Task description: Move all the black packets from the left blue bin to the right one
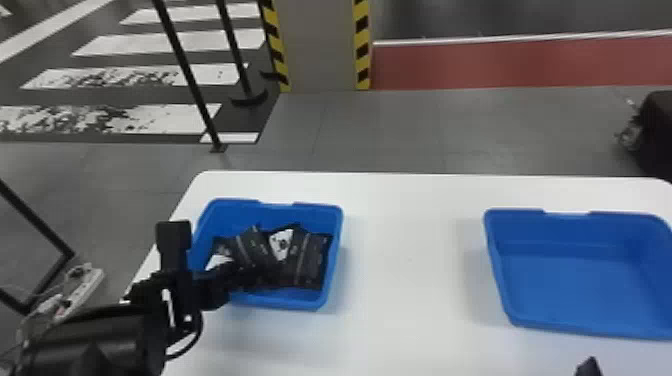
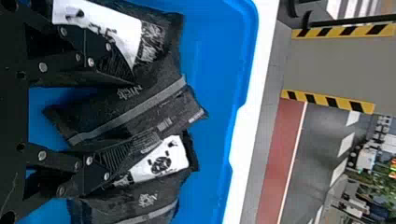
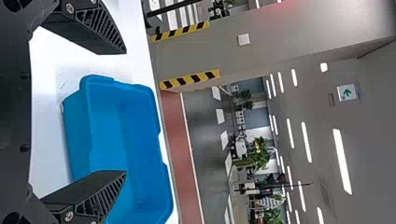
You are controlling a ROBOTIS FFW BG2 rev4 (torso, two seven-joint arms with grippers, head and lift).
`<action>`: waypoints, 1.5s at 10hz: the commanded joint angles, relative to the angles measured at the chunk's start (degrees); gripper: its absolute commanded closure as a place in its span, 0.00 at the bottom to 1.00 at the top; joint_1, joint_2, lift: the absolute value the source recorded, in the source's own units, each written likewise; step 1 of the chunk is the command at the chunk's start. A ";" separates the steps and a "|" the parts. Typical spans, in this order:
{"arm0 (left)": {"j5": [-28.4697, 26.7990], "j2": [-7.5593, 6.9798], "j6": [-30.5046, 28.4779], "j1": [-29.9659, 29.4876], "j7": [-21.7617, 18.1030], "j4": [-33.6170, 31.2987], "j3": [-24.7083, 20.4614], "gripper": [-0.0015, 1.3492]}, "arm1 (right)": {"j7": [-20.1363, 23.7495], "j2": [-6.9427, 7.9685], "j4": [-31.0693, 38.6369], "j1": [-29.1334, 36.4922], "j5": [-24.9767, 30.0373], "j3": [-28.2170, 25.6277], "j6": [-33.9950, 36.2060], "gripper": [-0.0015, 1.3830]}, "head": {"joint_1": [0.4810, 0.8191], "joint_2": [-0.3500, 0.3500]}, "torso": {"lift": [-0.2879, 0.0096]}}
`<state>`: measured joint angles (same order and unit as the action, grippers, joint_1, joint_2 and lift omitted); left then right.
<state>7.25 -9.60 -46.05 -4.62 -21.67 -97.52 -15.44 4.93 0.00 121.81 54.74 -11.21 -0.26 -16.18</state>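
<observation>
In the head view my left gripper [image 1: 246, 276] is low over the left blue bin [image 1: 332, 265], which holds several black packets [image 1: 311, 257] piled together, some with white labels. My left gripper [image 2: 122, 123] in the left wrist view is closing, its fingers apart on either side of a black packet [image 2: 154, 105] with a grey stripe; whether they touch it I cannot tell. A tip of my right gripper [image 1: 589, 368] shows at the bottom edge in the head view. Seen from the right wrist, my right gripper [image 3: 125, 112] stands open. The right blue bin [image 1: 575, 280] has no packets visible inside.
Both bins rest on a white table [image 1: 410, 270], with a wide stretch of tabletop between them. Beyond its far edge are a pillar [image 1: 322, 45] with striped corners and black posts. A power strip [image 1: 82, 295] lies on the floor at the left.
</observation>
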 commanded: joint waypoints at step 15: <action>-4.44 1.69 14.69 -6.21 -20.87 -17.30 8.58 0.89 | 22.31 0.05 -3.47 -17.06 -6.81 2.46 12.94 0.07 | 0.63 0.61 | 0.60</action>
<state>4.31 -8.05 -31.51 -11.60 -41.99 -115.01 -7.83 26.87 0.00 118.48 39.13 -17.46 1.85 -5.37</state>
